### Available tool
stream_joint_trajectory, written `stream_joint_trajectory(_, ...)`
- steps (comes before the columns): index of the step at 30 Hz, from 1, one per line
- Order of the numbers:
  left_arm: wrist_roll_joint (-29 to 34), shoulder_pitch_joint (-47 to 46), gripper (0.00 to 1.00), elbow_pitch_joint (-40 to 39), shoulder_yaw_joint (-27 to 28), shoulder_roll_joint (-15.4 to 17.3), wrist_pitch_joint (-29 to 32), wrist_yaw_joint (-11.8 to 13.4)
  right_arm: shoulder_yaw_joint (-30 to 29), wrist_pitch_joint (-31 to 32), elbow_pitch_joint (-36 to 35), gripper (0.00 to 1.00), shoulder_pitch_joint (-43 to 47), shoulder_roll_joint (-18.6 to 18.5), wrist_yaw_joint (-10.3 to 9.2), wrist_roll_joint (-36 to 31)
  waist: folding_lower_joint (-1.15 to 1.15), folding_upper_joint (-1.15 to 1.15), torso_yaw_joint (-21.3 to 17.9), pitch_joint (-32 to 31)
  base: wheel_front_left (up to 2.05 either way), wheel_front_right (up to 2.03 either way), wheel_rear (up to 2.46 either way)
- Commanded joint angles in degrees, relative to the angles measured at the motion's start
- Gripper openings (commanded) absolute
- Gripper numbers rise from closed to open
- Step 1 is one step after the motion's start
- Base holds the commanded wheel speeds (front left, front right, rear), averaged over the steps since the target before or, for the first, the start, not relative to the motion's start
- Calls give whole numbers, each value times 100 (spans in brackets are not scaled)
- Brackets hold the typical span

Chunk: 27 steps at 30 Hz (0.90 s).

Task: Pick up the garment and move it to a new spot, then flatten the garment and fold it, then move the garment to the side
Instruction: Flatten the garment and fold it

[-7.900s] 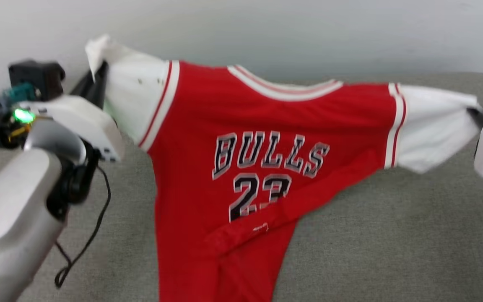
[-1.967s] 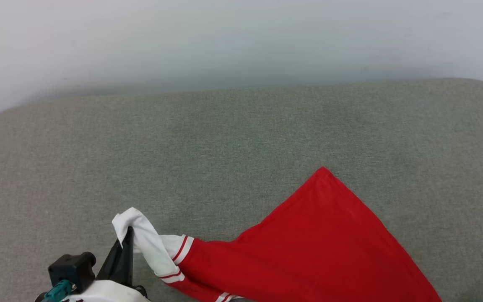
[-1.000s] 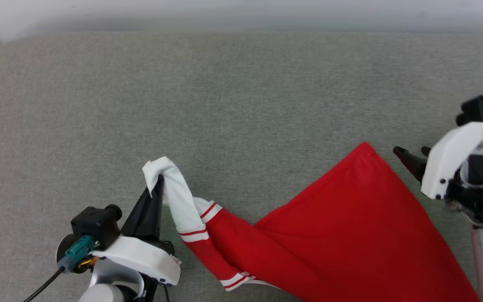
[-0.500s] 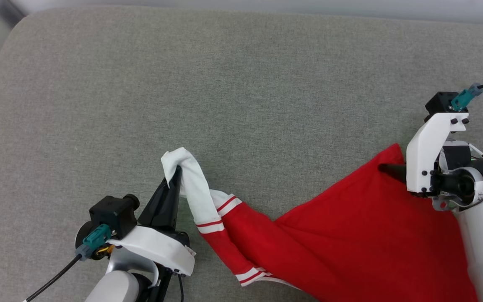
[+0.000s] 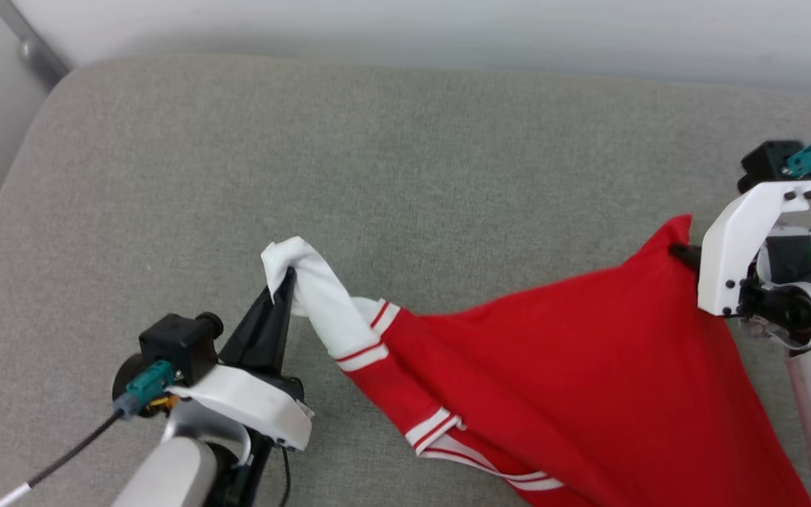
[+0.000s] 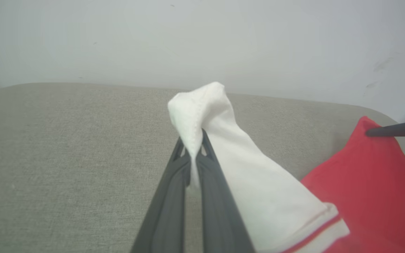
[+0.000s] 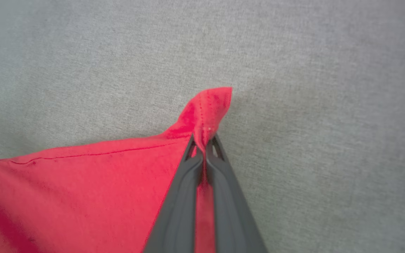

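The garment (image 5: 574, 366), a red jersey with a white sleeve and striped trim, hangs stretched between both grippers above the grey cushion (image 5: 377, 176). My left gripper (image 5: 286, 278) at the lower left is shut on the white sleeve's end (image 6: 202, 105), its fingers (image 6: 174, 196) pinching the cloth. My right gripper (image 5: 680, 252) at the right is shut on a red hem corner (image 7: 209, 109), which pokes out past the fingers (image 7: 223, 196). The lettering is hidden.
The grey cushion runs to a pale wall (image 5: 448, 28) at the back, with its rounded edge at the left (image 5: 25, 162). A dark cable (image 5: 60, 461) trails from my left wrist.
My right gripper has closed on the red corner and lifted it, pulling the cloth taut. The left gripper keeps its hold on the sleeve. The camera has shifted as well.
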Motion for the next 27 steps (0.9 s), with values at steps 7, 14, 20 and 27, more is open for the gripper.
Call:
stream_joint_trajectory(7,138,-895,0,-136,279,538,214,-173,-21,-972,-704,0,-346,-316,-2,-244,-1,0,-404,-933,0,0,0)
stream_joint_trajectory(14,61,-1929,0,150,504,643,426,-256,-139,-1202,-899,0,-844,-417,-3,-446,-1,0,-571,-930,0,0,0)
stream_joint_trajectory(20,76,-3446,0,1025,661,621,496,-411,-327,-1470,-825,0,-1665,-494,-6,-753,-1,0,-718,-481,0,0,0)
stream_joint_trajectory(27,191,-5311,0,2037,839,686,334,-570,-626,-2100,-760,0,-2828,-395,-7,-1299,-1,0,-833,400,0,0,0)
